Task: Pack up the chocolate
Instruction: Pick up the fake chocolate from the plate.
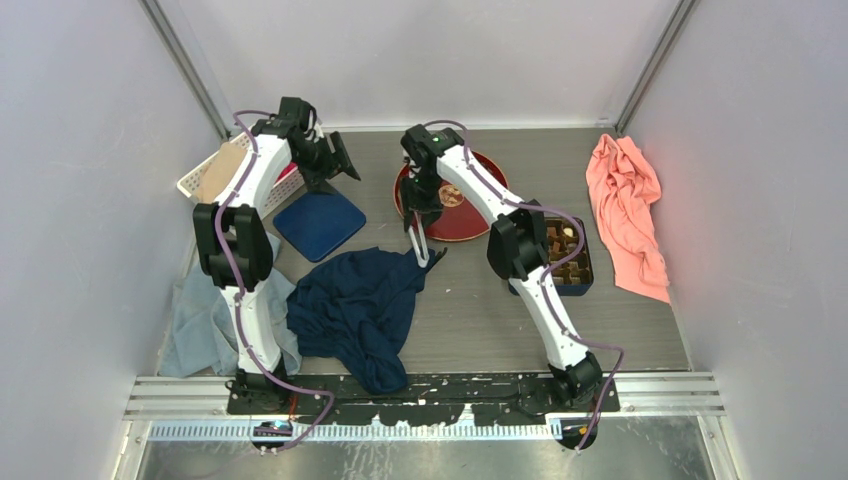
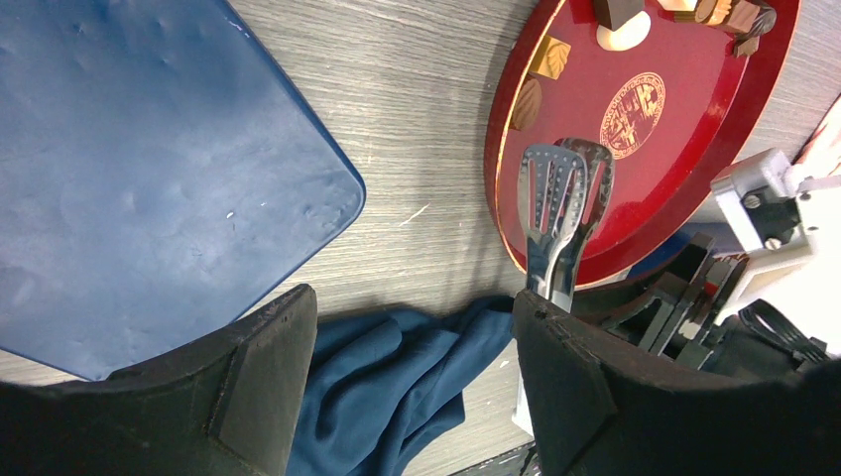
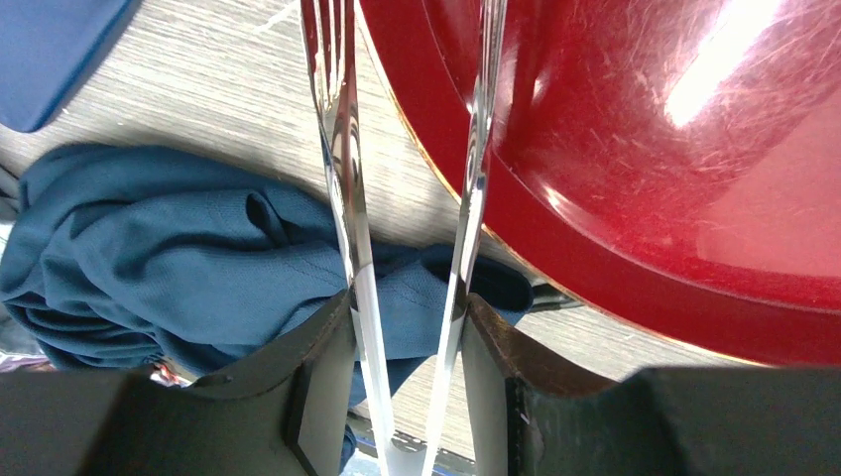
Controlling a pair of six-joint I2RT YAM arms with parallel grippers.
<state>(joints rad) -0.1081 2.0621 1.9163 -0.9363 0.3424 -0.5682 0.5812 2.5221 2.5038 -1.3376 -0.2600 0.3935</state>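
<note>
At the red tray's rim, right gripper tight on tongs; left gripper wide apart, empty.

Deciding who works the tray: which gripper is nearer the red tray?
Right. The right gripper, holding tongs, sits at the red tray edge; the left gripper hovers open by the navy lid, farther off.

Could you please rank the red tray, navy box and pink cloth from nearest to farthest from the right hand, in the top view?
1. Red tray: right beside the right hand.
2. Navy box: farther right, mid-table.
3. Pink cloth: far right edge.
</note>
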